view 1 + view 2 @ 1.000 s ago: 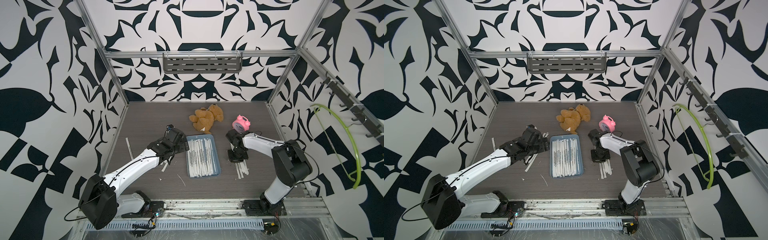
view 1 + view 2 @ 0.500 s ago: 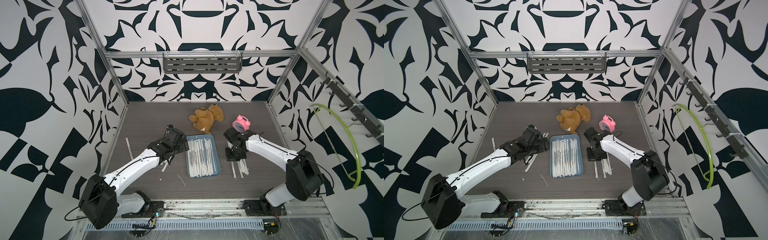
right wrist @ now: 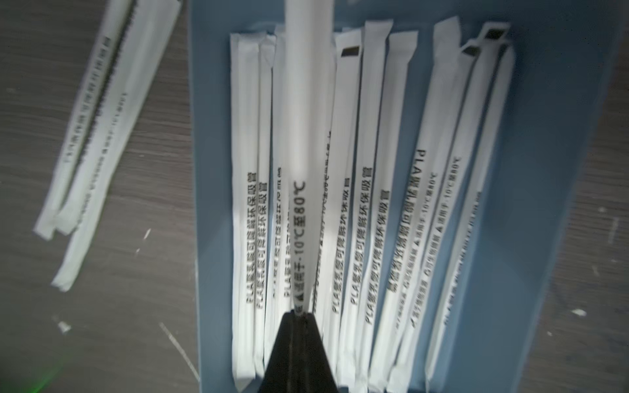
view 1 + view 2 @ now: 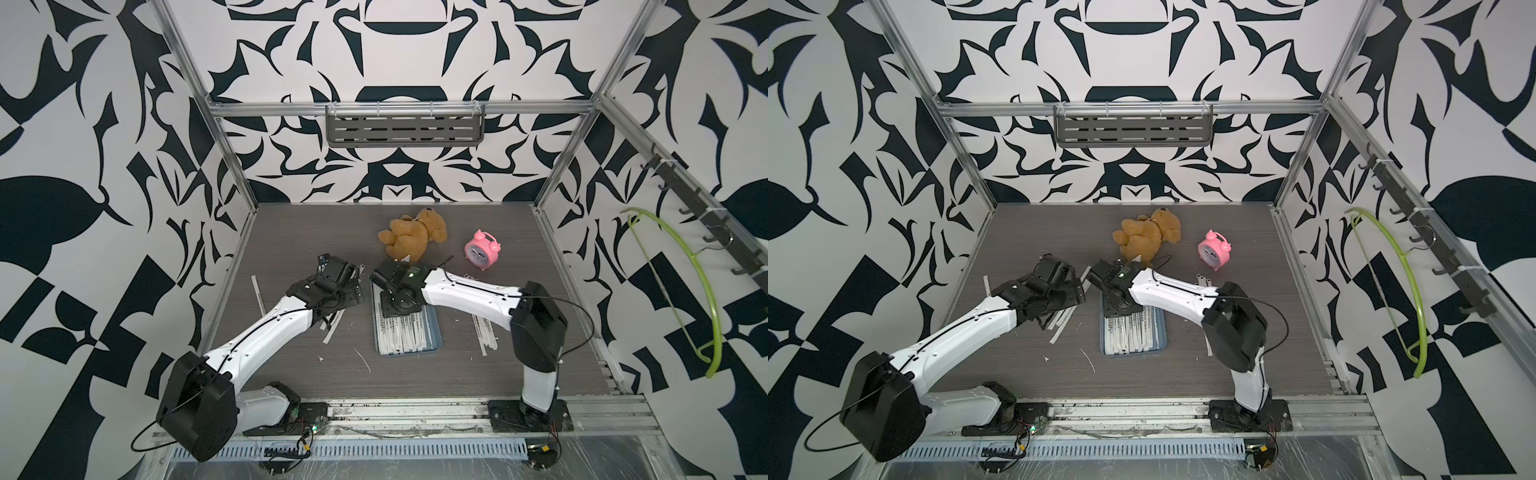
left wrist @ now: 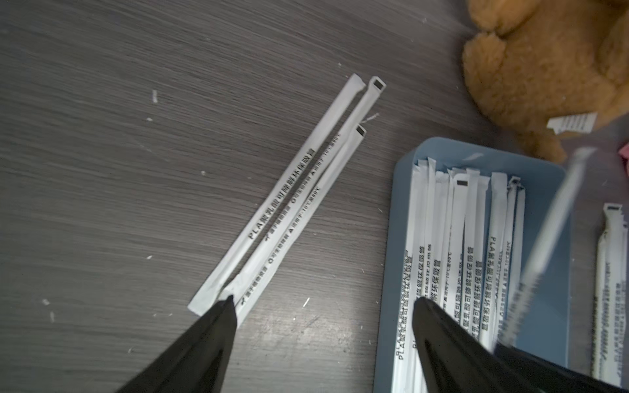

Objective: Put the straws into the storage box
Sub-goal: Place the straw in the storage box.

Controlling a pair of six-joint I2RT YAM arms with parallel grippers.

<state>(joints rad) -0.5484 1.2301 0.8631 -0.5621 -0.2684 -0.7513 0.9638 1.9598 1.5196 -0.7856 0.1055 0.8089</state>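
1. Dark wood-grain tabletop (image 4: 291,232) inside a cell with black-and-white patterned walls. Two white robot arms reach over it.
2. Right tool (image 3: 299,314): jaws pressed together on one end of a single paper-wrapped straw (image 3: 306,102). The straw sticks out lengthways above the storage box (image 3: 551,170).
3. Left tool (image 5: 325,301): jaws spread wide, holding nothing. One fingertip (image 5: 221,313) sits over the end of a few loose straws (image 5: 299,194) on the tabletop, the other over the box's edge. They touch neither.
4. The storage box is shallow and blue-grey, near the middle of the tabletop. Many wrapped straws (image 3: 374,170) lie side by side in it, lengthways.
5. More straws lie on the tabletop to the box's right, under the right arm, in both top views.
6. A brown teddy bear (image 4: 411,237) lies just behind the box, with a pink alarm clock (image 4: 482,250) near it.
7. A grey slotted shelf (image 4: 405,131) hangs on the back wall. A green hanger (image 4: 702,291) hangs on the right wall.
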